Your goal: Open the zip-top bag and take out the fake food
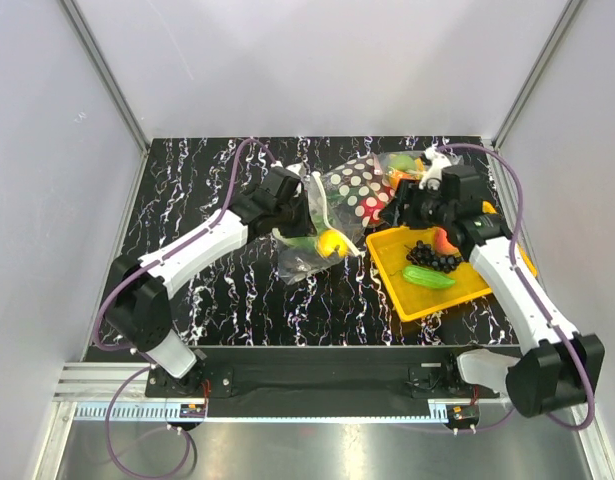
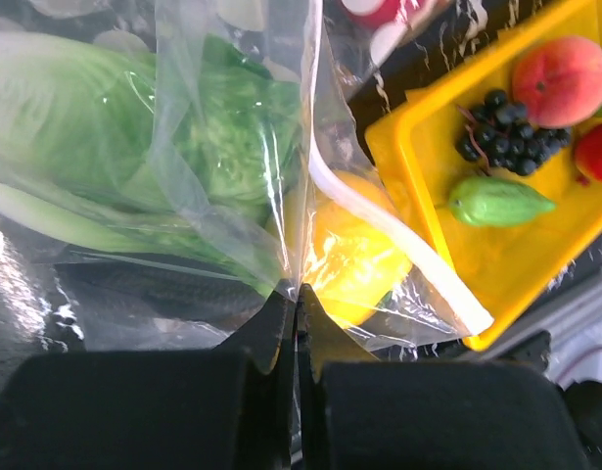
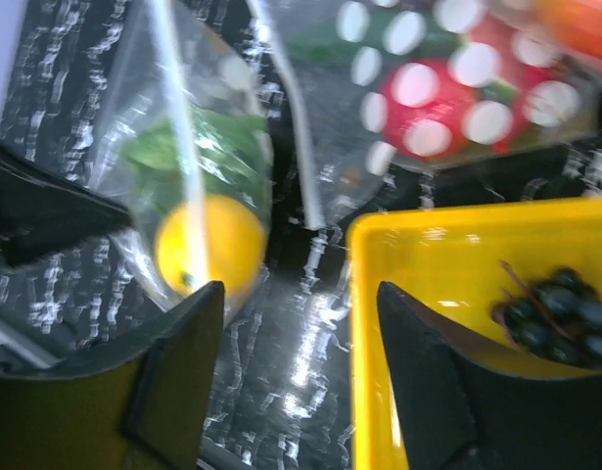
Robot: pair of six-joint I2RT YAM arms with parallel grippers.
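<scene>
Closed tight, my left fingers (image 2: 279, 318) pinch a fold of the zip-top bag (image 2: 232, 147), which sits on the black, white-veined table (image 1: 247, 300) between pale walls (image 1: 47, 150), just left of the yellow tray (image 1: 452, 298). My right fingers (image 3: 188, 338) hang apart, holding nothing, above the gap between bag and tray. Left wrist view alone shows the leafy lettuce (image 2: 75, 108) sharply beside the lemon (image 2: 349, 259); right wrist view shows both blurred.

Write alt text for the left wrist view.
The left gripper pinches a fold of a clear bag holding a lettuce and a lemon. At the picture's right, a yellow tray carries a peach, dark grapes and a green cucumber.
</scene>
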